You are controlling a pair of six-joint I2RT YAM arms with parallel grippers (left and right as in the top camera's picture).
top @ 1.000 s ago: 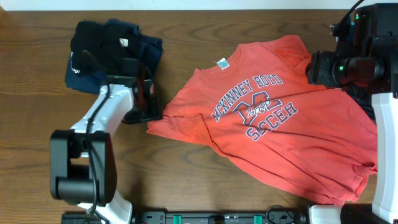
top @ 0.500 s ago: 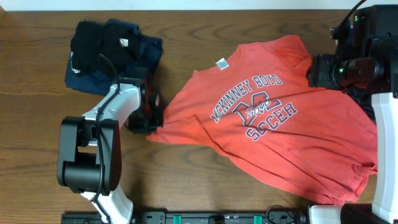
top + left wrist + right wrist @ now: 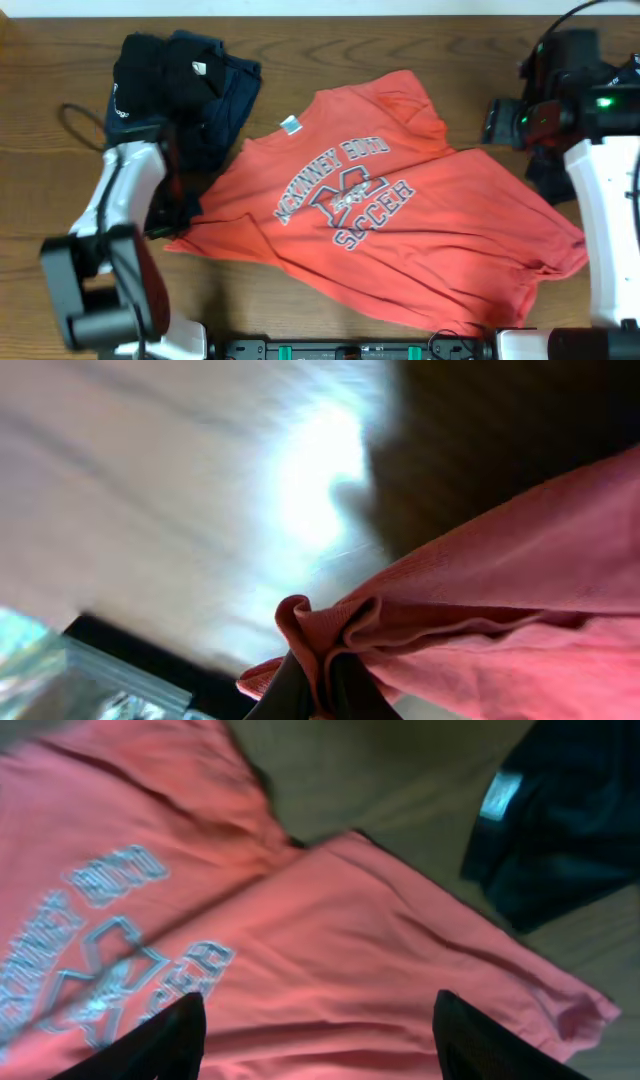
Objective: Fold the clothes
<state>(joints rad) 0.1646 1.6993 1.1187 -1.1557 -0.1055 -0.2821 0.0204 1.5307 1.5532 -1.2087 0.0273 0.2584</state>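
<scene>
My left gripper (image 3: 178,213) is pressed together on the left edge of the orange-red T-shirt (image 3: 400,230). In the left wrist view a bunched fold of that cloth sits pinched between my 2 dark fingers (image 3: 285,698), whose lower parts are cut off by the bottom edge. The rest of that view is smeared, with a pale glare on the table (image 3: 350,40) and a dark patch I cannot identify.

The T-shirt lies face up and slanted across the middle of the table, wrinkled, with its navy-and-white lettering (image 3: 345,195) readable from overhead. Its lower hem runs close to the near edge.

My right gripper (image 3: 317,1003) hangs over the shirt's right side with its jaws spread, and nothing is between them. Only the 2 fingertips show, at the bottom corners of the right wrist view. They do not touch the cloth.

A pile (image 3: 170,75) of black and navy clothes sits at the far left, just beside my left arm. Another dark garment (image 3: 560,820) with a pale tag (image 3: 500,795) lies beyond the shirt's right shoulder, cut off by the frame. From overhead my right arm covers most of it.
</scene>
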